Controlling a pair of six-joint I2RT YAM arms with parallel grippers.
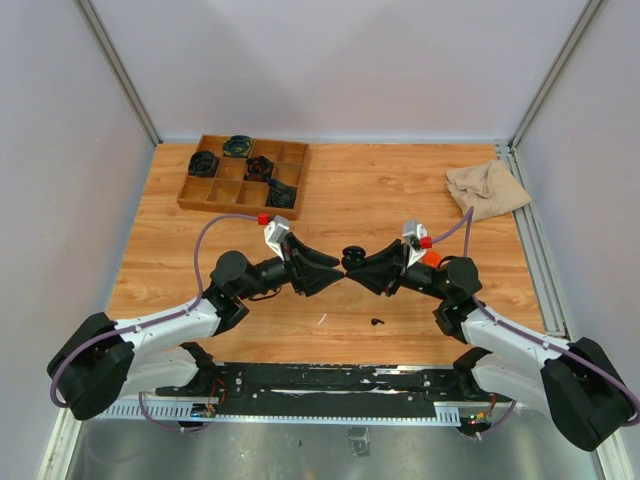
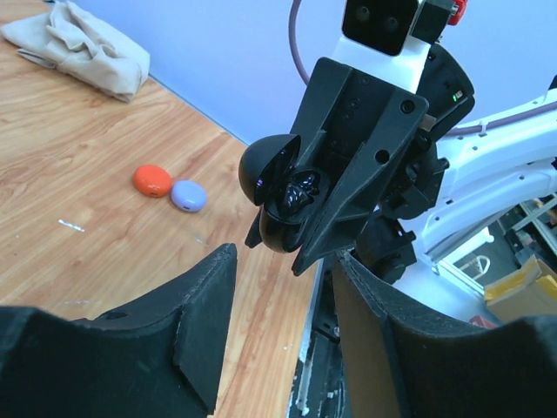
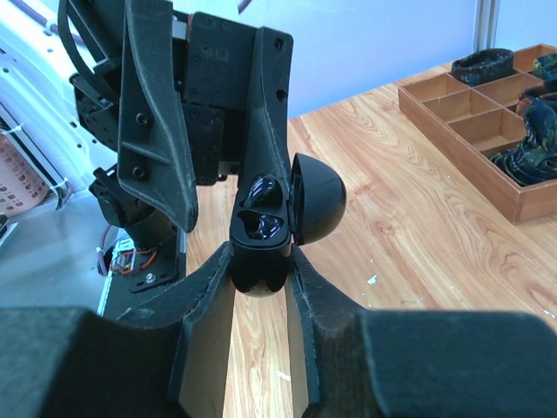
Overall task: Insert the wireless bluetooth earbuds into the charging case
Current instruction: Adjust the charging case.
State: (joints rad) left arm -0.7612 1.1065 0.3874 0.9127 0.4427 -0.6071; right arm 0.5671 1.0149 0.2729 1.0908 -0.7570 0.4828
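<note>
My right gripper (image 1: 362, 268) is shut on the base of a black charging case (image 3: 259, 252), holding it above the middle of the table with its round lid (image 3: 318, 198) swung open. One black earbud (image 3: 263, 187) sits in the far socket. The near socket looks glossy and I cannot tell whether it is filled. My left gripper (image 2: 287, 261) faces the case (image 2: 283, 196) from the left, just short of it, open with nothing between its fingers. Another small black earbud (image 1: 377, 322) lies on the table in front of the grippers.
A closed orange case (image 2: 152, 180) and a lavender case (image 2: 188, 195) lie side by side beside the right arm. A beige cloth (image 1: 487, 188) lies at the back right. A wooden compartment tray (image 1: 243, 175) with dark items stands at the back left.
</note>
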